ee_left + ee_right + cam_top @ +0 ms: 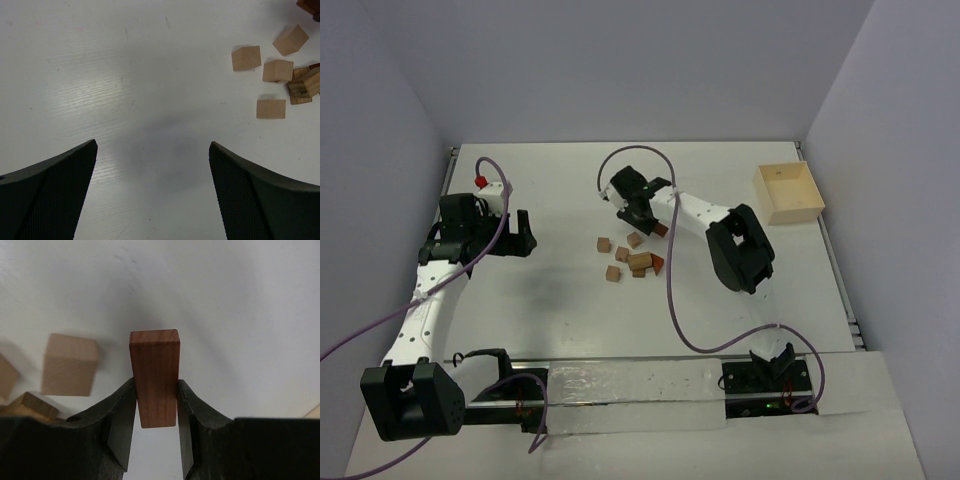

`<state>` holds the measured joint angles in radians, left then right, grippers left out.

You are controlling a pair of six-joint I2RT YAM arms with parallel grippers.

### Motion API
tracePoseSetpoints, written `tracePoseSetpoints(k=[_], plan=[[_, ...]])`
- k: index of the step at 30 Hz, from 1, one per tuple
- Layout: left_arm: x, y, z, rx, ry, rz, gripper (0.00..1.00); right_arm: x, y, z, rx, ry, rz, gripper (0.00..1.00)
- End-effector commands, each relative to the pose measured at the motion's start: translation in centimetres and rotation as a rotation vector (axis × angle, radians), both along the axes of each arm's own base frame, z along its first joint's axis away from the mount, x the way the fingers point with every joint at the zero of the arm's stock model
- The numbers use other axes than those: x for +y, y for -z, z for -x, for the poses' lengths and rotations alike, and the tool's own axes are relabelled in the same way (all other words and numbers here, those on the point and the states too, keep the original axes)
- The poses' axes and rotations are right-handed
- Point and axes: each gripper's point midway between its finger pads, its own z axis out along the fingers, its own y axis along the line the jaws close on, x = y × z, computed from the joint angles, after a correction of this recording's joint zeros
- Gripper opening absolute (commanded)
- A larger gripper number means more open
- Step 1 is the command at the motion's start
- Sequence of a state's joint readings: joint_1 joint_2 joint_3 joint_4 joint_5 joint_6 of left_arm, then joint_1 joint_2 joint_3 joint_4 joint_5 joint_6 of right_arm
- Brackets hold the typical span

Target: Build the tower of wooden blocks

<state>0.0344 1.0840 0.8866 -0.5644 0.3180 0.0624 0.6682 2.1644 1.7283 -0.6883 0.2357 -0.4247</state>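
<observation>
My right hand (156,387) is part-closed on the reddish-brown bar (154,360), its long axis pointing straight out ahead of the grip. Meanwhile my left hand (152,145) is spread wide, holding nothing, with loose blocks (278,70) ahead-right.

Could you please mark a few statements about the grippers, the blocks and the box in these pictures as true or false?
1. The right gripper is shut on a reddish-brown block. True.
2. The left gripper holds a block. False: it is open and empty.
3. The loose blocks form a stacked tower. False: they lie scattered on the table, mostly apart.
4. The pale wooden box stands apart from the loose blocks, to their right in the top view. True.
</observation>
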Motion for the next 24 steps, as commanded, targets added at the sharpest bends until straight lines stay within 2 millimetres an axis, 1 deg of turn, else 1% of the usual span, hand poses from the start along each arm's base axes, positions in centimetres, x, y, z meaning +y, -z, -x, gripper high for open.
tracePoseSetpoints(k=[1, 6, 9, 13, 14, 16, 18, 20, 22, 24], plan=[[0.0, -1.0, -0.8, -0.055, -0.006, 0.002, 0.99, 2.7, 1.5, 1.7, 0.039, -0.058, -0.039, 0.00], [0.0, -1.1, -0.8, -0.059, -0.006, 0.003, 0.99, 5.4, 2.1, 5.3, 0.075, -0.116, -0.063, 0.00], [0.1, -1.1, -0.8, -0.056, -0.008, 0.001, 0.99, 7.1, 2.5, 7.7, 0.134, -0.137, -0.091, 0.00], [0.1, -1.2, -0.8, -0.062, -0.007, 0.000, 0.99, 8.2, 3.1, 10.9, 0.199, -0.162, -0.103, 0.00], [0.1, -1.3, -0.7, -0.063, -0.006, 0.000, 0.99, 8.1, 3.2, 11.3, 0.204, -0.163, -0.100, 0.00], [0.1, -1.4, -0.8, -0.067, -0.008, 0.000, 0.99, 8.3, 3.4, 12.8, 0.218, -0.175, -0.105, 0.00], [0.1, -1.2, -0.8, -0.063, -0.006, 0.001, 0.99, 8.2, 3.5, 13.8, 0.233, -0.183, -0.102, 0.00], [0.1, -1.1, -0.9, -0.061, -0.008, 0.003, 0.99, 8.2, 3.2, 14.2, 0.234, -0.179, -0.110, 0.00], [0.0, -1.0, -0.9, -0.055, -0.007, 0.004, 0.99, 8.2, 2.5, 14.4, 0.230, -0.161, -0.126, 0.00], [0.1, -1.0, -0.9, -0.052, -0.009, 0.002, 0.99, 8.4, 1.6, 14.1, 0.210, -0.139, -0.146, 0.00]])
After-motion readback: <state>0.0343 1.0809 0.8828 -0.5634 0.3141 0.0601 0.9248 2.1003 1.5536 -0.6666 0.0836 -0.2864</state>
